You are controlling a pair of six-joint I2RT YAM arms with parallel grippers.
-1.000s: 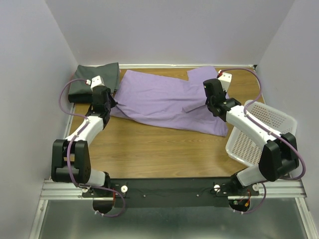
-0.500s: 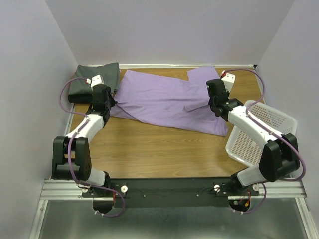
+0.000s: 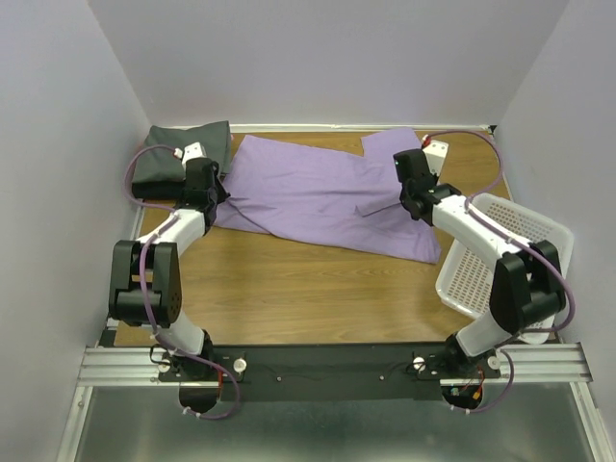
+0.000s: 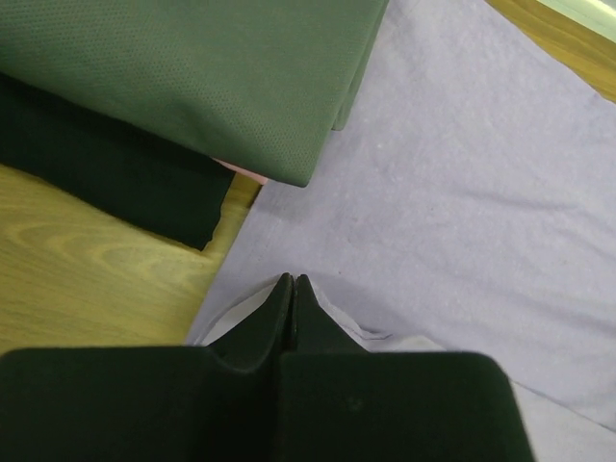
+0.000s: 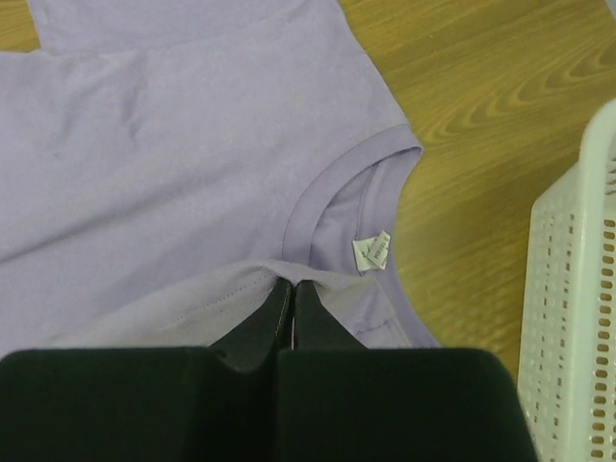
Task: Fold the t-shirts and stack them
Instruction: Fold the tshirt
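The lavender t-shirt [image 3: 308, 197] lies spread across the far half of the table, partly folded. My left gripper [image 3: 214, 200] is shut on its left edge; in the left wrist view [image 4: 294, 284] the cloth [image 4: 462, 183] is pinched between the closed fingers. My right gripper [image 3: 412, 204] is shut on the shirt's hem near the collar [image 5: 332, 192], with the white label [image 5: 373, 252] just beyond the tips [image 5: 294, 287]. The dark grey t-shirt [image 3: 183, 154] lies folded at the far left corner, also in the left wrist view [image 4: 192, 77]. A pinkish sliver [image 4: 245, 173] shows under it.
A white mesh basket [image 3: 505, 255] stands at the right edge, its wall also in the right wrist view [image 5: 577, 289]. Bare wood table [image 3: 308, 289] lies in front of the shirt. Walls close in on the left, right and back.
Both grippers have moved a little toward the far side, carrying the shirt's edges. The right one drew its fold back over the shirt.
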